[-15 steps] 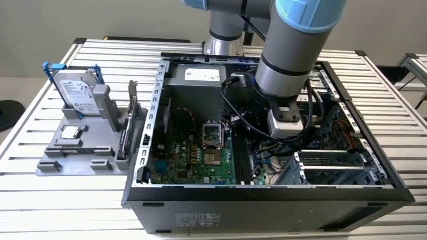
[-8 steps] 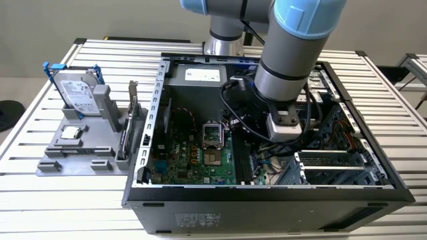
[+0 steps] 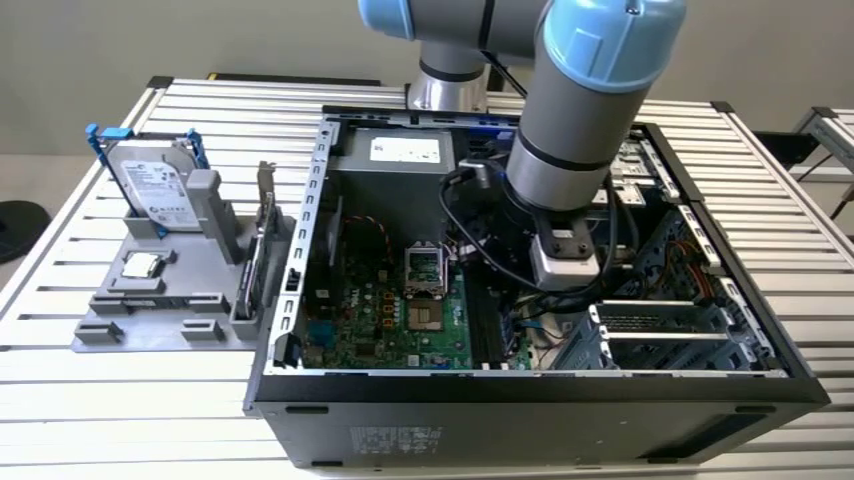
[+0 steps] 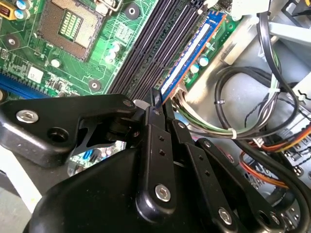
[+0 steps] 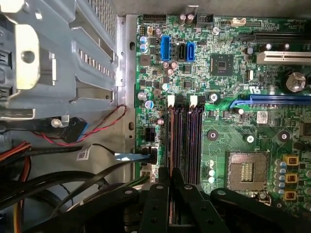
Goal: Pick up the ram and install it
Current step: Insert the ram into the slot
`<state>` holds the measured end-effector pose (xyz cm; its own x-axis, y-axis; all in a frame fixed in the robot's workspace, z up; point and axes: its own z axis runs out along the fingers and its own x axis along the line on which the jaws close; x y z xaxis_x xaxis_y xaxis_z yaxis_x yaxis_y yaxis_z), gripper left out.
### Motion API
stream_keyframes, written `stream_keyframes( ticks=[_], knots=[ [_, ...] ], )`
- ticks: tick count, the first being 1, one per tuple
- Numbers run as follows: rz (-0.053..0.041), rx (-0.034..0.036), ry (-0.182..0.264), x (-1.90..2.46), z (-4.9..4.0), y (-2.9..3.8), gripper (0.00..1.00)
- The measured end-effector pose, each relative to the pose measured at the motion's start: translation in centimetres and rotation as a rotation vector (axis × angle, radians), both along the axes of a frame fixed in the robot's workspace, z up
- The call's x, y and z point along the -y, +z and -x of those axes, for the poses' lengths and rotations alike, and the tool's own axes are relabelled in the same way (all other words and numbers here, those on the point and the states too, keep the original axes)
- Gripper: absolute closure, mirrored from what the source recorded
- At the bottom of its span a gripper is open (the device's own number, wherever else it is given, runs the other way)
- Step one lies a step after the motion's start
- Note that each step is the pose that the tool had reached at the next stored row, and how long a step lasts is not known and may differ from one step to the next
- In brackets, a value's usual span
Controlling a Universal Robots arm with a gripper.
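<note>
In the exterior view my arm reaches down into the open computer case [image 3: 287, 300], over the right part of the motherboard [image 3: 387, 310]. My gripper [image 4: 158, 101] is shut on the ram [image 4: 189, 56], a thin stick with a blue and white label, held on edge. The stick runs in line with the dark memory slots [image 4: 155, 48], at the one nearest the board's edge. I cannot tell whether it is seated. In the first wrist view the gripper [image 5: 170, 174] sits over the slots [image 5: 184, 141], whose white latches [image 5: 193, 100] are at the far end.
On the table at the exterior view's left, a grey fixture [image 3: 160, 320] holds a silver hard drive [image 3: 154, 180], a small chip [image 3: 140, 265] and an upright card [image 3: 254, 250]. Cable bundles [image 4: 252, 121] lie close beside the slots. The processor socket [image 5: 245, 170] is near them.
</note>
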<state>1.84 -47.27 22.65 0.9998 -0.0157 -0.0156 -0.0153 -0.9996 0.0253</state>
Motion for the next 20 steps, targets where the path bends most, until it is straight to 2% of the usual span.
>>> stream_keyframes(
  ticks=[13, 17, 20],
  knots=[
    [0.0000, -0.0011, 0.009, 0.00, 0.07, -0.62, 1.00],
    [0.0000, -0.0052, 0.009, 0.00, 0.09, -0.67, 1.00],
    [-0.0001, -0.0055, 0.009, 0.00, 0.08, -0.73, 1.00]
  ],
)
